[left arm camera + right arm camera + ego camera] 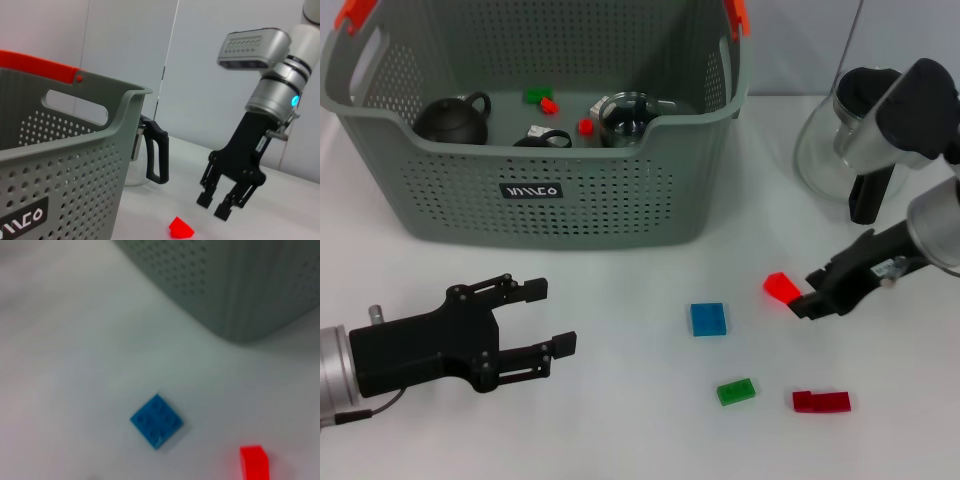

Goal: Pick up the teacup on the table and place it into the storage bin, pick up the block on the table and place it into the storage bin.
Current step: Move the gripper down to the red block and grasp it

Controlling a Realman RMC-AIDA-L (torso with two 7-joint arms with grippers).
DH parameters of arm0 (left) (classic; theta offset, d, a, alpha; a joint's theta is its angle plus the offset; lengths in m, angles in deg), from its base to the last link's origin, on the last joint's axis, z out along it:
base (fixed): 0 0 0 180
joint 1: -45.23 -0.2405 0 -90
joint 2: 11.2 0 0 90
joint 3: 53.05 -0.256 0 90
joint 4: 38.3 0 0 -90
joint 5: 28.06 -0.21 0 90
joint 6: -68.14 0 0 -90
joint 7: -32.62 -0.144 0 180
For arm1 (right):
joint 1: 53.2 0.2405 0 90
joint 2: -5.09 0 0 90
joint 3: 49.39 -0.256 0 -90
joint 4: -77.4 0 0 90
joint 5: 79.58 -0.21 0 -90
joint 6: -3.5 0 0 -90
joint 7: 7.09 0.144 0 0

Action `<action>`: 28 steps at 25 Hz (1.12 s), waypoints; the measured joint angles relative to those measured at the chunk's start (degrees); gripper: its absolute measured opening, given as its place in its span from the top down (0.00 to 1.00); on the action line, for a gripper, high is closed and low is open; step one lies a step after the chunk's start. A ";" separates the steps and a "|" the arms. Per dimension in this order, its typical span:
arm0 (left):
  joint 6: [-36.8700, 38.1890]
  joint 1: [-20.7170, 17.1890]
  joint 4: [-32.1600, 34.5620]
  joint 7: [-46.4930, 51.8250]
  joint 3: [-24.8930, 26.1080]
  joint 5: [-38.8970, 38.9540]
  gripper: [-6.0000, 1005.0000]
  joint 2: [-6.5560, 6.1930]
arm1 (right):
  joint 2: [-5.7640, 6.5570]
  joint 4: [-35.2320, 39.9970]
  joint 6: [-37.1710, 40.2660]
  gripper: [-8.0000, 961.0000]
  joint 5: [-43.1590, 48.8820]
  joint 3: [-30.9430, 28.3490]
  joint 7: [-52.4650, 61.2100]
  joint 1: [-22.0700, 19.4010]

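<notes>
Head view showed the grey storage bin (pixel 535 190) at the back of the white worktop (pixel 620 420). Inside it lay a dark teapot (pixel 453 120), a glass cup (pixel 628 115), what may have been a small dark teacup (pixel 542 138), and a few small red and green blocks (pixel 542 98); the teacup was partly hidden by the bin's wall, so that name is a guess. No teacup stood on the worktop, so that part of the task looked done.

Blocks remained to be placed. In front of the bin and to its right lay a blue block (pixel 708 319), a green block (pixel 736 391), a dark red block (pixel 821 401) and a bright red block (pixel 781 288). The right claw (pixel 802 296) sat just beside the bright red block, fingers apart, not gripping it. The left claw (pixel 552 316) hovered in front of the bin, also spread and empty. A glass kettle (pixel 835 150) stood to the right of the bin.

The left wrist view alone showed the right claw from the side, its tips raised above the bright red block. The right wrist view showed only the blue and bright red blocks near the bin's corner, none of its own fingers.
</notes>
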 joint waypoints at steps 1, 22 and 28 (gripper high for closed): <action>-0.01 0.01 -0.01 -0.01 0.00 0.00 0.21 -0.01 | -0.04 -1.05 -1.42 0.51 -0.39 0.33 0.16 0.13; -1.65 0.06 -1.43 -0.06 0.00 0.11 0.21 -0.05 | -0.06 -10.39 -18.16 0.52 -4.33 7.24 0.76 1.09; -2.15 -0.08 -1.44 -0.05 0.00 0.14 0.21 -0.02 | -0.15 -11.43 -18.23 0.59 -4.46 8.52 0.85 1.33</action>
